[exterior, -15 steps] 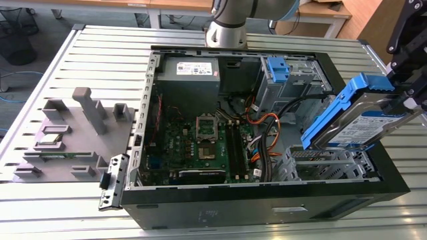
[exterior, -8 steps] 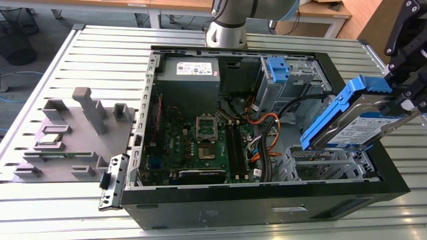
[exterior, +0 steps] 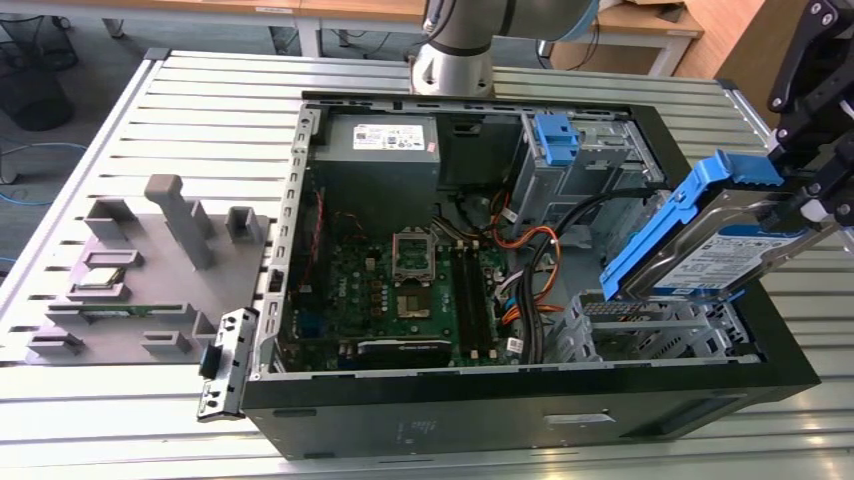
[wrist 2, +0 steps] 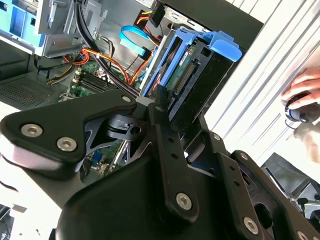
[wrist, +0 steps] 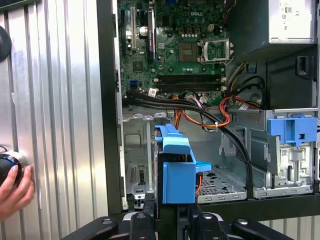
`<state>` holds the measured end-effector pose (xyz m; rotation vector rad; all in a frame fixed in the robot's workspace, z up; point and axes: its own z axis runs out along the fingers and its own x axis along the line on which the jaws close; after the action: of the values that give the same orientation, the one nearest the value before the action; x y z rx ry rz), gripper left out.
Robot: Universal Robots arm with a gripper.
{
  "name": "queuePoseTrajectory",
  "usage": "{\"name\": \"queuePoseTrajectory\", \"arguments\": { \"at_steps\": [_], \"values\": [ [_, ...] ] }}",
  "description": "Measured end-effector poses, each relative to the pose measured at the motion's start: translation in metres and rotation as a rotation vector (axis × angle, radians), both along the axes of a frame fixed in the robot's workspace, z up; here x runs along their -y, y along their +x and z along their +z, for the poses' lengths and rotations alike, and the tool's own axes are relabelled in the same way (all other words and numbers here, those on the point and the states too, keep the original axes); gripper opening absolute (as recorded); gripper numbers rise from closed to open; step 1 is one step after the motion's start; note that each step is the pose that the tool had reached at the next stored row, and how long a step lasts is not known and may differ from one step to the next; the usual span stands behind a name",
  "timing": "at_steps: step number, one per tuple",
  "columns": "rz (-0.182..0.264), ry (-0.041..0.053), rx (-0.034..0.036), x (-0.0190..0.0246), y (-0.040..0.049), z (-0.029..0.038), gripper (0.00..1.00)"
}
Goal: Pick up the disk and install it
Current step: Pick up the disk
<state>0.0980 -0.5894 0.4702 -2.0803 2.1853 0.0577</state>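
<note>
The disk (exterior: 714, 262), a silver-grey drive with a blue-and-white label in a bright blue bracket, hangs tilted over the open computer case (exterior: 534, 385) at the exterior view's right. My gripper (exterior: 803, 205) is shut on its upper end. The disk's lower end sits just above the metal drive cage (exterior: 654, 325), and I cannot tell whether they touch. In both wrist views the disk (wrist 2: 195, 75) (wrist: 177, 170) runs out from between the black gripper links (wrist 2: 170, 150), over the cage (wrist: 137, 150).
A bare blue bracket (exterior: 554, 140) (wrist: 291, 131) sits in the far bay. Black and orange cables (exterior: 534, 250) run beside the cage. The grey power supply (exterior: 378, 135) is at the back. A grey fixture plate (exterior: 134, 270) lies left. A hand (wrist: 15, 185) grips a knob.
</note>
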Motion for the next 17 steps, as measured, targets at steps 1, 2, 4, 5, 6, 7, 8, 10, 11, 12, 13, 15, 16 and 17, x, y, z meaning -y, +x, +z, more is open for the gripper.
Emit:
{"name": "queuePoseTrajectory", "arguments": {
  "at_steps": [1,2,4,5,6,7,8,10,11,12,13,15,16,17],
  "values": [
    [0.0,0.0,0.0,0.0,0.0,-0.0002,0.35],
    [0.0,0.0,0.0,0.0,0.0,-0.0005,0.35],
    [0.0,0.0,0.0,0.0,0.0,-0.0005,0.35],
    [0.0,0.0,0.0,0.0,0.0,-0.0005,0.35],
    [0.0,0.0,0.0,0.0,0.0,-0.0006,0.35],
    [0.0,0.0,0.0,0.0,0.0,-0.0006,0.35],
    [0.0,0.0001,0.0,0.0,0.0,-0.0006,0.35],
    [0.0,0.0,0.0,0.0,0.0,-0.0007,0.35],
    [0.0,0.0,0.0,0.0,0.0,-0.0007,0.35],
    [0.0,0.0,0.0,0.0,0.0,-0.0008,0.35],
    [0.0,0.0003,0.0,-0.0001,0.0,-0.0017,0.35],
    [0.0,0.0,0.0,0.0,0.0,-0.004,0.35],
    [0.0,0.0,0.0,0.0,0.0,-0.0052,0.35],
    [0.0,0.0001,0.0,0.0,0.0,-0.0062,0.35]
  ]
}}
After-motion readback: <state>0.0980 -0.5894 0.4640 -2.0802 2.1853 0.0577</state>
